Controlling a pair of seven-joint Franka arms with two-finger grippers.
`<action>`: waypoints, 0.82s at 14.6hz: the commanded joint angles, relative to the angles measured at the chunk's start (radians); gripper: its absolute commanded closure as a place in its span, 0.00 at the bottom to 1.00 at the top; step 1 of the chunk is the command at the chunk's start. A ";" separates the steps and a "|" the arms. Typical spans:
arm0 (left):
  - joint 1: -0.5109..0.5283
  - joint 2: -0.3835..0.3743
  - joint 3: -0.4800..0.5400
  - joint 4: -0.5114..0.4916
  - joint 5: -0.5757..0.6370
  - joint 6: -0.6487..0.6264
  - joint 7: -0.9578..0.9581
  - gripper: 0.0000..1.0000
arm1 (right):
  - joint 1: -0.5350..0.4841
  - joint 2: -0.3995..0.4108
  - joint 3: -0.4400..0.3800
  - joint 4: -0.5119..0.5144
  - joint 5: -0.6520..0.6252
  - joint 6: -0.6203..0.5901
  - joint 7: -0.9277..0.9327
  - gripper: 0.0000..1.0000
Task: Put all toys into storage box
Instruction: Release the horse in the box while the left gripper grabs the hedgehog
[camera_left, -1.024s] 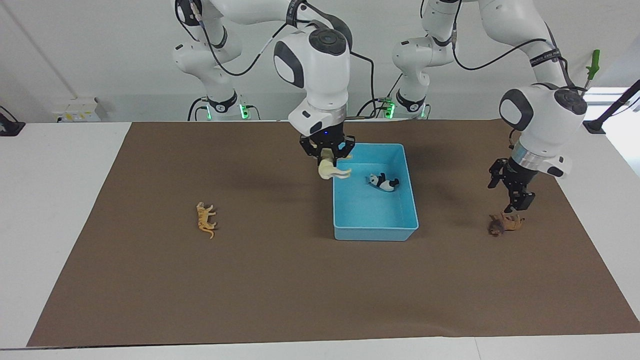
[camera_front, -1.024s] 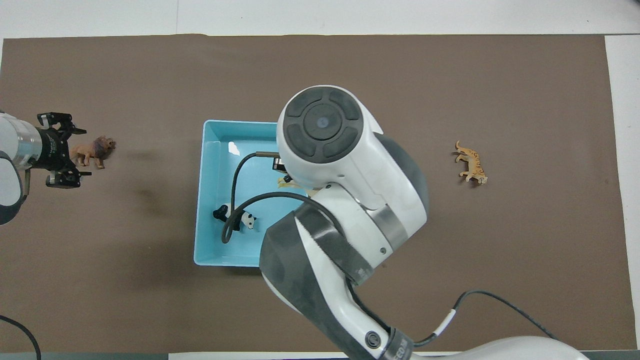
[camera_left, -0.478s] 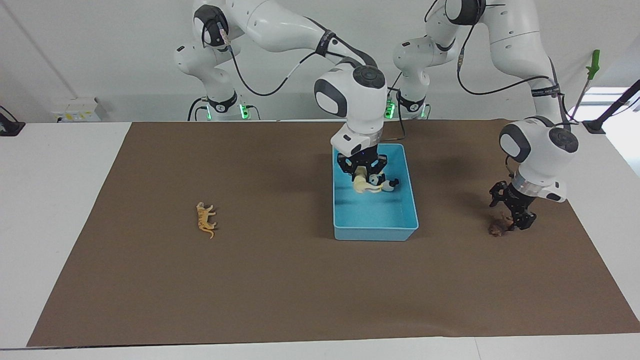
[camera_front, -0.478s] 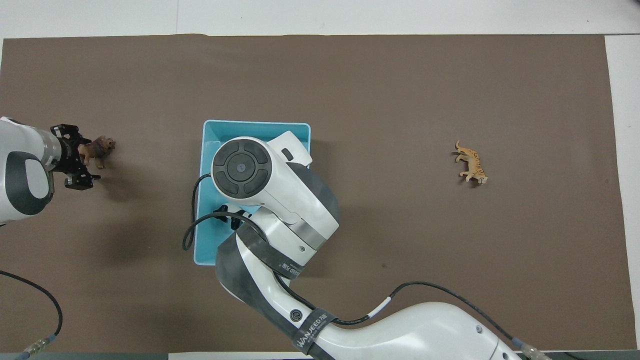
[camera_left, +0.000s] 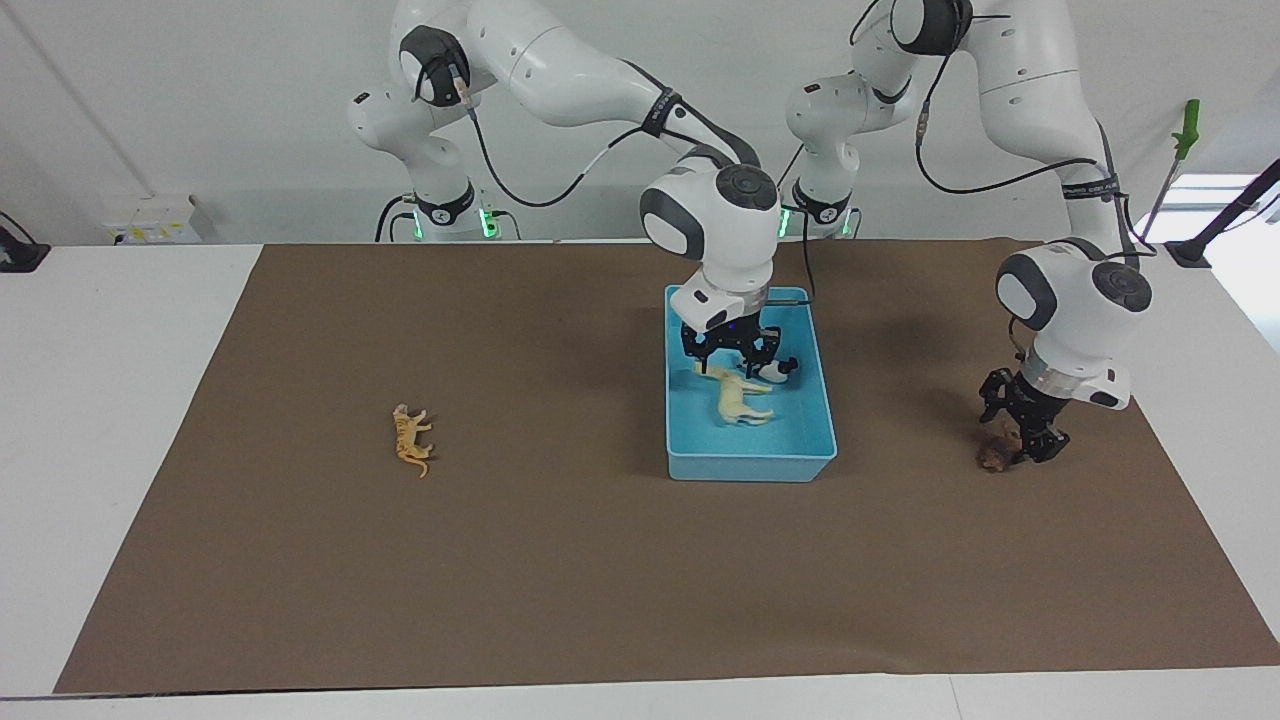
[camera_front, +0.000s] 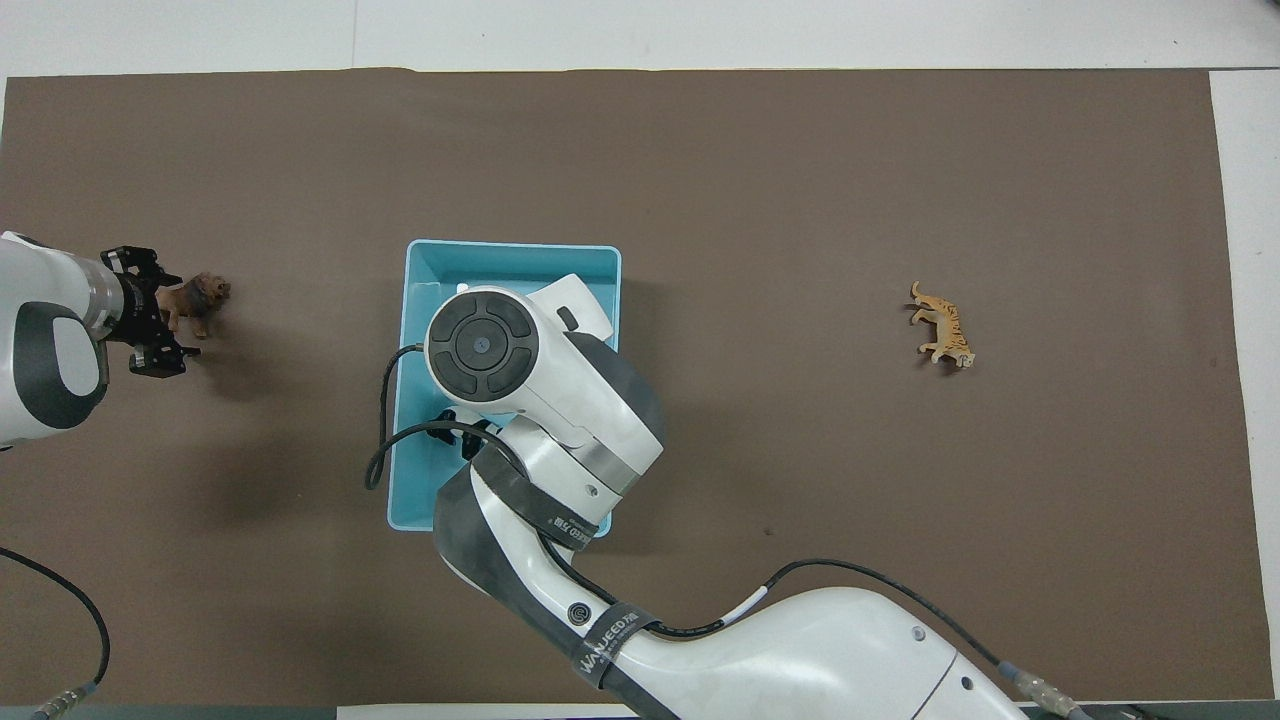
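Observation:
The light blue storage box (camera_left: 750, 465) lies mid-table; its rim also shows in the overhead view (camera_front: 510, 250). My right gripper (camera_left: 730, 358) is open inside the box, just above the cream-white horse (camera_left: 740, 400), which lies on the box floor. The panda (camera_left: 778, 370) lies in the box beside the gripper, partly hidden. The right arm hides both in the overhead view. My left gripper (camera_left: 1030, 440) (camera_front: 170, 314) is down at the mat, open around the rear of the brown lion (camera_left: 993, 458) (camera_front: 203, 297). The orange tiger (camera_left: 411, 440) (camera_front: 941, 325) lies alone toward the right arm's end.
A brown mat (camera_left: 560, 580) covers most of the white table. A green-handled tool (camera_left: 1186, 130) and a black stand (camera_left: 1225, 225) are off the mat at the left arm's end.
My right gripper moved over the box, lowered, and let go of the horse, which now lies in the box. My left gripper came down around the lion.

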 joint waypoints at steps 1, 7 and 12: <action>-0.012 0.014 0.007 0.009 0.020 0.005 -0.022 1.00 | -0.018 -0.045 -0.004 0.005 -0.019 -0.050 0.016 0.00; -0.066 -0.006 0.001 0.180 0.063 -0.285 -0.023 1.00 | -0.240 -0.235 -0.006 0.005 -0.004 -0.263 -0.278 0.00; -0.208 -0.170 -0.023 0.199 -0.031 -0.541 -0.063 1.00 | -0.488 -0.249 -0.007 -0.027 -0.005 -0.283 -0.565 0.00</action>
